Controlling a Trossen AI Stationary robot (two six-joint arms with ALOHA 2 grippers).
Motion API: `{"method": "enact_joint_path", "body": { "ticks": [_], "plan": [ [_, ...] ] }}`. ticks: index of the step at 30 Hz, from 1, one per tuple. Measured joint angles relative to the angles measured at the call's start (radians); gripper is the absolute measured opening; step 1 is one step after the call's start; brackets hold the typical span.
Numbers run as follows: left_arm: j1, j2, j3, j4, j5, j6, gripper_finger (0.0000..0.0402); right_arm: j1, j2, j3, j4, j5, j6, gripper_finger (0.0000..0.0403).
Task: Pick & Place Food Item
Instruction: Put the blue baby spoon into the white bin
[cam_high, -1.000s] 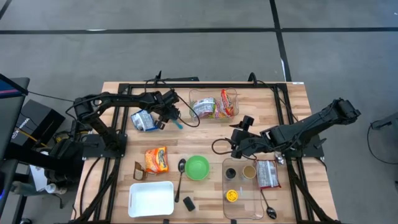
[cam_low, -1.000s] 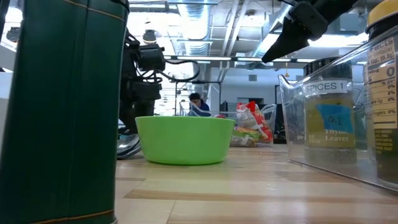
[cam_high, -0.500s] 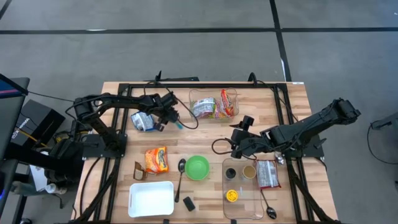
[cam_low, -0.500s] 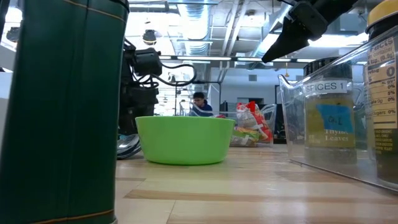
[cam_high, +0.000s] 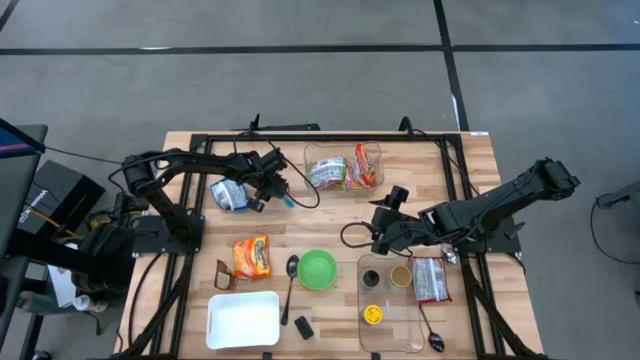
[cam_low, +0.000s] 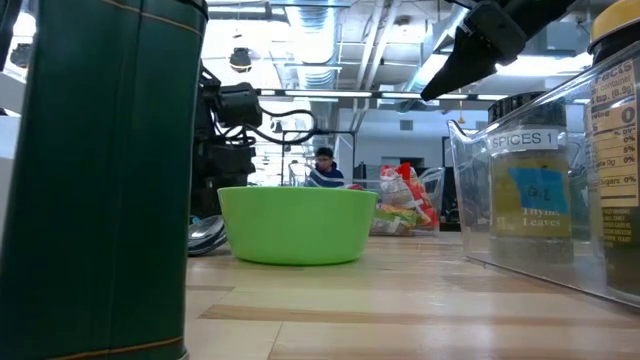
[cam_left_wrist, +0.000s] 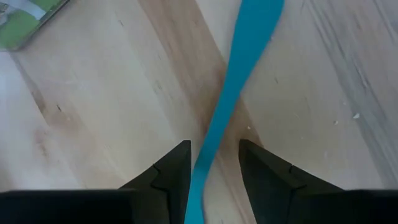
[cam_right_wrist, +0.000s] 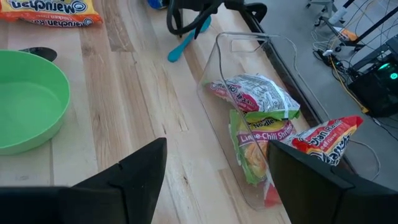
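A light-blue utensil (cam_left_wrist: 245, 56) lies flat on the wooden table, left of the clear bin (cam_high: 343, 168) of food packets. My left gripper (cam_left_wrist: 214, 149) points steeply down over the utensil's handle. It is open, one finger on each side of the handle with a narrow gap on both sides. In the high view this gripper (cam_high: 275, 188) is a little left of centre, beside a blue-white packet (cam_high: 230, 193). An orange noodle packet (cam_high: 252, 256) lies flat nearer the front. My right gripper (cam_high: 381, 236) hovers open above mid-table with nothing between its fingers (cam_right_wrist: 143, 174).
A green bowl (cam_high: 317, 268), a spoon (cam_high: 291, 270) and a white tray (cam_high: 243, 320) sit near the front. A clear tray (cam_high: 392, 325) holds spice jars, with a packet (cam_high: 432, 279) beside them. A dark green can (cam_low: 100, 180) fills the low view's left.
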Motion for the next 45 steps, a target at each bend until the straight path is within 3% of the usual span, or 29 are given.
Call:
{"method": "enact_joint_path", "body": {
  "ticks": [36,45],
  "plan": [
    [0.006,-0.005,-0.002,-0.047,0.017,-0.116,0.0131,0.000,0.000,0.000,0.001,-0.026,0.008,0.0270],
    [0.005,-0.005,-0.004,-0.055,0.018,-0.166,0.0081,0.000,0.000,0.000,0.000,-0.026,0.011,0.0270]
  ]
}}
